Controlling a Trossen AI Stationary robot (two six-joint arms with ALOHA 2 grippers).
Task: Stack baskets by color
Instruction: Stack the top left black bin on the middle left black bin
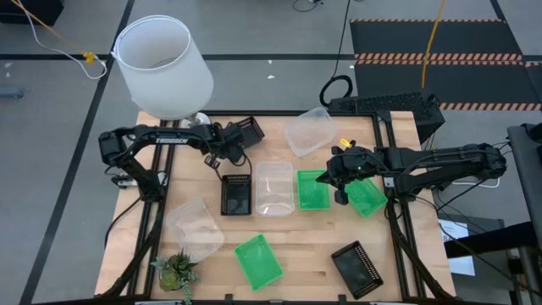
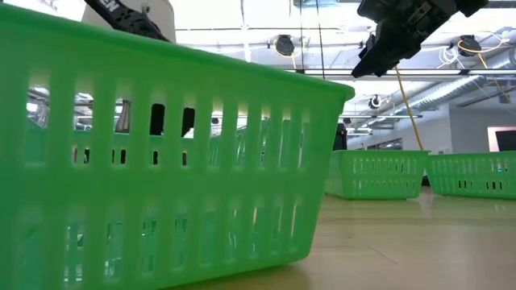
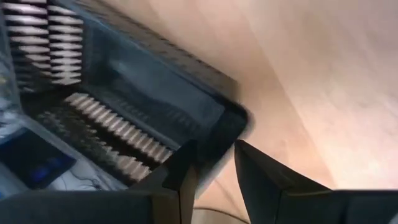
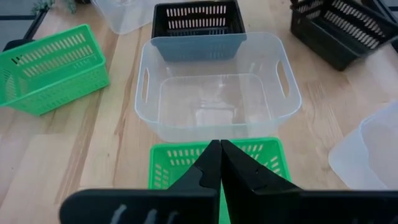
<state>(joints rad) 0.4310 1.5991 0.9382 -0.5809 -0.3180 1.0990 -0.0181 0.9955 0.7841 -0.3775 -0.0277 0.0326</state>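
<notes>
One black mesh basket sits at the table's far left with my left gripper at its corner. A second black basket stands mid-table and a third lies near the right front. Green baskets: one under my right gripper, one beside it, one near the front. Clear baskets: one at the far edge, one in the middle, one front left. My right gripper hangs shut above the table, touching nothing. My left gripper has the black basket's rim by one corner between its two fingers. One finger stands inside the basket and the other outside it. The fingers slant steeply down from above. Whether the basket's bottom is on the table, I cannot tell.
A big white lampshade stands at the far left corner and a small green plant at the near left corner. A black keyboard lies beyond the far right edge. Bare wood shows at the front centre.
</notes>
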